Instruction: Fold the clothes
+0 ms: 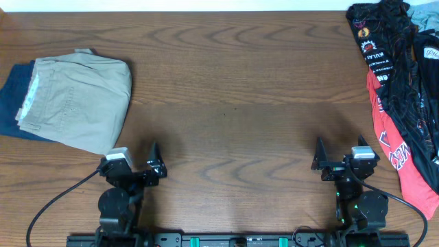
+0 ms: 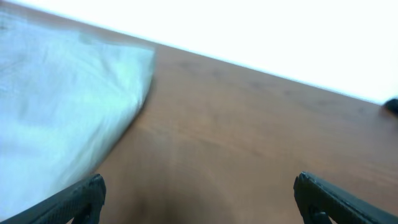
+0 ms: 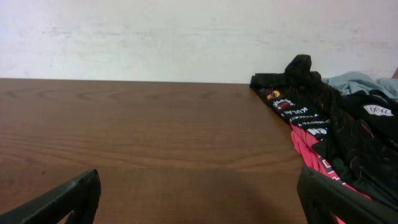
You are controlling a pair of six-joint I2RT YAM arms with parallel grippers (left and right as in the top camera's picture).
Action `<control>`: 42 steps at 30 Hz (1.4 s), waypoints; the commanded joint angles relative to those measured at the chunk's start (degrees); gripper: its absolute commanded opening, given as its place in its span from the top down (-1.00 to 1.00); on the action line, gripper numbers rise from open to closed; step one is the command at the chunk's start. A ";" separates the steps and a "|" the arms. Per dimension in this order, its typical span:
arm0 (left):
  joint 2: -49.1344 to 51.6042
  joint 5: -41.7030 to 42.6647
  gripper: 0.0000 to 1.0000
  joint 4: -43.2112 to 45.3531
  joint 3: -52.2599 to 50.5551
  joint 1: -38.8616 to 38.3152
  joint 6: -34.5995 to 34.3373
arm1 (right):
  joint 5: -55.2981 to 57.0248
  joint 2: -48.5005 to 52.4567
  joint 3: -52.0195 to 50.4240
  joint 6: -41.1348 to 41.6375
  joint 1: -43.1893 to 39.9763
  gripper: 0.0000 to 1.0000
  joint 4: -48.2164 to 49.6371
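Observation:
The khaki-tan trousers lie folded in a compact rectangle at the table's left, on top of dark blue jeans. They show blurred and pale in the left wrist view. My left gripper is open and empty near the table's front edge, just right of the trousers' near corner; its open jaws frame bare wood. My right gripper is open and empty at the front right, with its open jaws over bare wood.
A heap of black and red printed garments lies along the table's right edge, also in the right wrist view, with a pale blue-grey cloth behind it. The wooden table spans the whole view.

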 commanded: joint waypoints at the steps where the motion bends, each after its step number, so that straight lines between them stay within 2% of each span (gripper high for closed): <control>1: -0.48 0.52 -0.96 5.51 -3.72 0.28 6.45 | -0.20 -0.39 -0.09 -0.83 -0.04 -0.99 -0.26; 2: -0.48 1.31 -0.96 7.74 -4.87 0.28 8.37 | -0.20 -0.39 -0.09 -0.83 -0.04 -0.98 -0.26; 6: -0.48 2.67 -0.96 7.23 -4.98 0.28 14.08 | -0.20 -0.39 -0.09 -0.83 -0.04 -0.99 -0.26; 42: -0.33 1.60 -0.95 7.23 -4.98 0.28 14.01 | -0.20 -0.39 -0.09 -0.83 -0.04 -0.99 -0.26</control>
